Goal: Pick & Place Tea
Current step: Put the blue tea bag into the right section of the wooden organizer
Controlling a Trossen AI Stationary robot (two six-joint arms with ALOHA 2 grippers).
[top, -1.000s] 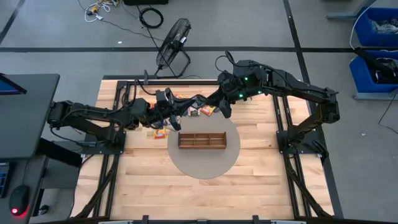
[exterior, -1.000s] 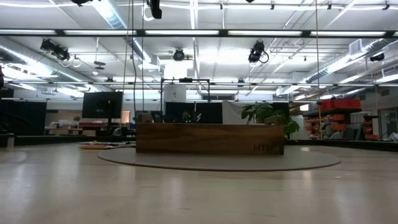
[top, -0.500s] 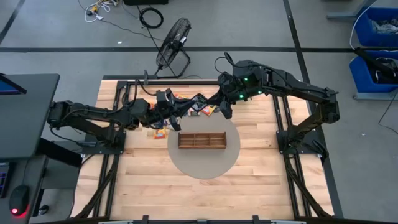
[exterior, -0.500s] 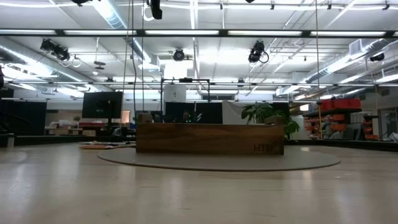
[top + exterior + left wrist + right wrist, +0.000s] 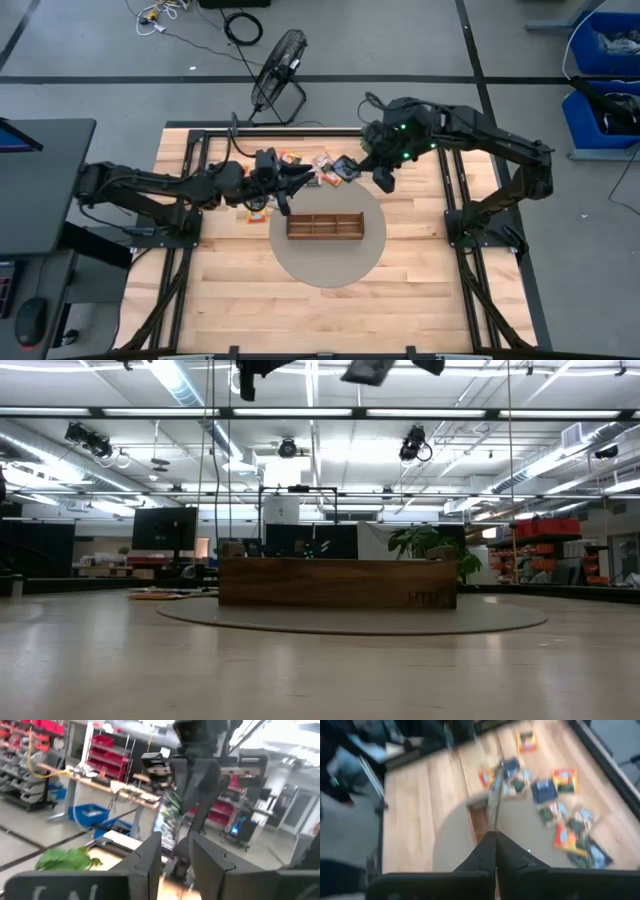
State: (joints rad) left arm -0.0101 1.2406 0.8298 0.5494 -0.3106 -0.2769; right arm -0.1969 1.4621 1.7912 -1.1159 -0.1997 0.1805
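Closest in is the round grey mat [image 5: 330, 265] with the long brown wooden three-compartment tray [image 5: 323, 226] sitting on the middle of it. There is nothing in the compartments. An orange square tea packet [image 5: 256, 214] lies on the bare wood just off the tray's left end.

Just behind the tray is the left gripper [image 5: 285, 192]. Its fingers [image 5: 150, 862] are a little apart with nothing between them.

Next to it, the right gripper [image 5: 352, 168] is pinched tight on a dark flat square tea packet [image 5: 343, 168]. It's held up in the air over the mat's far edge, and the wrist view sees it edge-on.

The loose pile of coloured tea packets [image 5: 545, 790] is spread over the table's far side.
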